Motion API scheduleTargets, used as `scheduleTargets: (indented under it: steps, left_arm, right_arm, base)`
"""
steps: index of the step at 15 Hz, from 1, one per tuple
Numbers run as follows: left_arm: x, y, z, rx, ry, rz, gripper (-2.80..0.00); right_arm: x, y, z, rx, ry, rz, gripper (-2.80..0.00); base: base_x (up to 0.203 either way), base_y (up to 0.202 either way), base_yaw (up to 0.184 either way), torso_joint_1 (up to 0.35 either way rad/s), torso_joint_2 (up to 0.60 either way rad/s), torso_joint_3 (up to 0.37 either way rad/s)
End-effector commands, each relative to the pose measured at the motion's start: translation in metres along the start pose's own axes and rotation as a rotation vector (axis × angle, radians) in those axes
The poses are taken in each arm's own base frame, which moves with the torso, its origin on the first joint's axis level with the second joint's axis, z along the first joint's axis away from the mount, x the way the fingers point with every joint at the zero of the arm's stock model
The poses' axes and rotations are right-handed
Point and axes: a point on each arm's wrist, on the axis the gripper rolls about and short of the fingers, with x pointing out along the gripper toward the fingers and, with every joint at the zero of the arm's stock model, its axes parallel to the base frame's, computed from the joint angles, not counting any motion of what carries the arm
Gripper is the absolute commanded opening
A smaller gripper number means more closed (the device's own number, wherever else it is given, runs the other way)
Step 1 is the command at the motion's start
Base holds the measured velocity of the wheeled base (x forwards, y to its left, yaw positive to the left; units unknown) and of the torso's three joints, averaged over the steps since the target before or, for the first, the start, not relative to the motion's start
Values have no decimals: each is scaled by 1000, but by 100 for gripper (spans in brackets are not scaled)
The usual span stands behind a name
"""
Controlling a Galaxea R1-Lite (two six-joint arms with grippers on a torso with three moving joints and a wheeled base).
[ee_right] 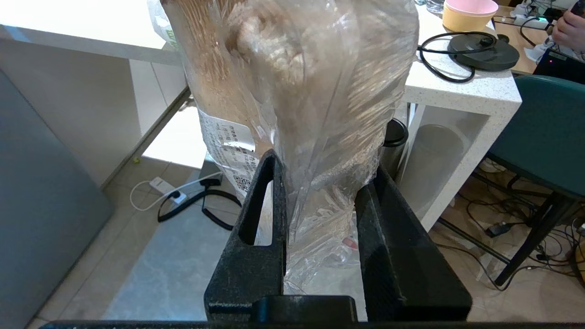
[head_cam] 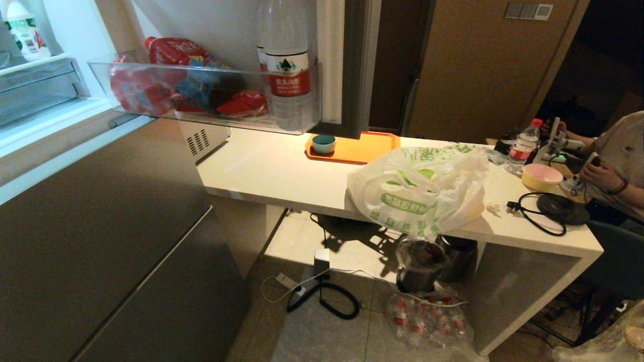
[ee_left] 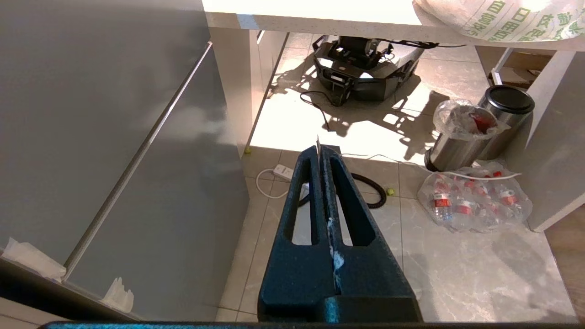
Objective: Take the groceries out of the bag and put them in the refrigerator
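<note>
Clamped in the right gripper (ee_right: 320, 183) is a clear pack of beige lumps (ee_right: 292, 68), not yet shelved. Left gripper (ee_left: 321, 151) is pinched together, empty. Bag (head_cam: 417, 191) sits on counter (head_cam: 261, 171); fridge (head_cam: 50, 90) is open, bottle (head_cam: 22, 30) inside.

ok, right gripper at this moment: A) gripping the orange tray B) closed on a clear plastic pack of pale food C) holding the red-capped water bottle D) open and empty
B: in the right wrist view the right gripper has its two fingers pressed against either side of a clear plastic pack with pale beige contents and a white printed label; no bottle or tray is between them.
</note>
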Motion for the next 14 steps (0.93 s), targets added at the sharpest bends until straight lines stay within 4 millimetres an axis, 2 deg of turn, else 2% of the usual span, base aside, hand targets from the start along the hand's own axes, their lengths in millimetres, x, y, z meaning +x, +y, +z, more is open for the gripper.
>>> scheduleTargets:
  steps: [1, 6, 14]
  left_arm:
    - [0, 0, 0, -2, 1, 3, -280]
    - [0, 0, 0, -3, 1, 2, -280]
    - [0, 0, 0, -3, 1, 2, -280]
  right_arm:
    - [0, 0, 0, 1, 1, 0, -280]
    - [0, 0, 0, 1, 1, 0, -280]
    - [0, 0, 0, 1, 1, 0, -280]
  base:
    - [0, 0, 0, 0, 0, 0]
    - [-1, -4, 15, 0, 0, 1]
    - [0, -9, 170, 2, 2, 3]
